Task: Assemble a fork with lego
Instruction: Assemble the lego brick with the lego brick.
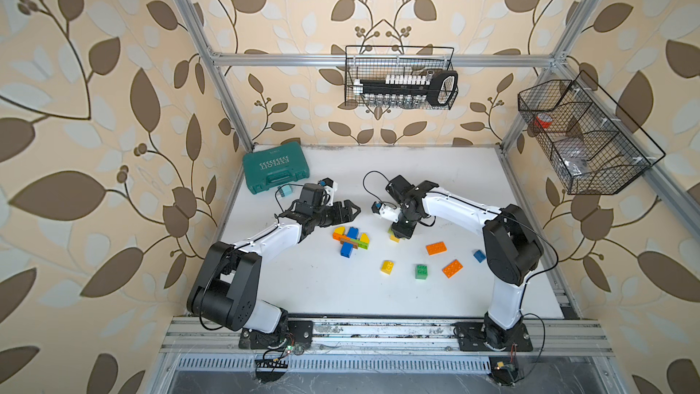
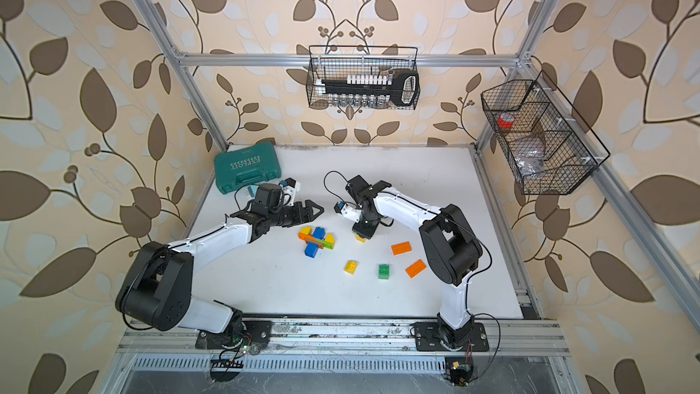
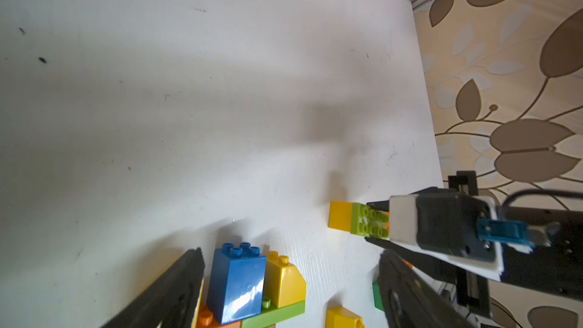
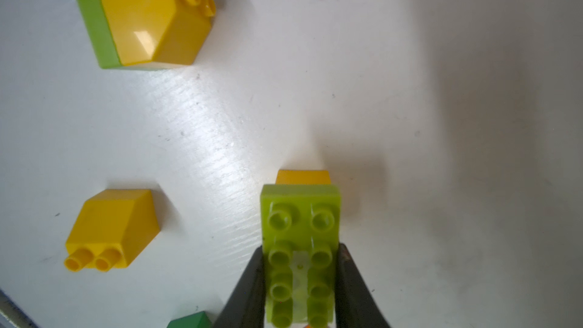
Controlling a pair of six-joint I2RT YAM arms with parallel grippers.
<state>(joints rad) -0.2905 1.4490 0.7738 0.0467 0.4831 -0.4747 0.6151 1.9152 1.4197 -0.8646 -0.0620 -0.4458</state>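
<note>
The right gripper (image 4: 301,250) points straight down near the middle of the surface (image 1: 303,289). Its two black fingers (image 4: 249,279) are clamped on the long sides of a lime plate (image 4: 299,203). The plate lies studs up on top of a yellow brick (image 4: 303,177), which rests on the surface. Only a sliver of that yellow shows past the plate's end. I cannot tell whether the plate is pressed fully home.

Just to the left of it lies the half-built lego cluster (image 1: 350,238). A tall blue brick (image 3: 236,282) stands in its middle with a yellow sloped brick (image 3: 285,282) touching its side, and the sloped one sits on a lime strip (image 3: 277,310). An orange piece (image 3: 206,318) shows at the base, and a brown bar (image 1: 349,241) crosses the cluster in both top views.

The left gripper (image 1: 354,211) hangs near the cluster on the side toward the far edge. Its jaws are spread wide and hold nothing.

Loose bricks lie between the cluster and the right edge. Toward the near edge are a loose yellow brick (image 1: 387,267), on its side in the right wrist view, and a dark green brick (image 1: 421,271). Further right are an orange brick (image 1: 435,248) and a second orange brick (image 1: 452,268). A small blue brick (image 1: 479,256) lies just beside the right arm. A teal case (image 1: 274,168) sits closed in the far left corner.
</note>
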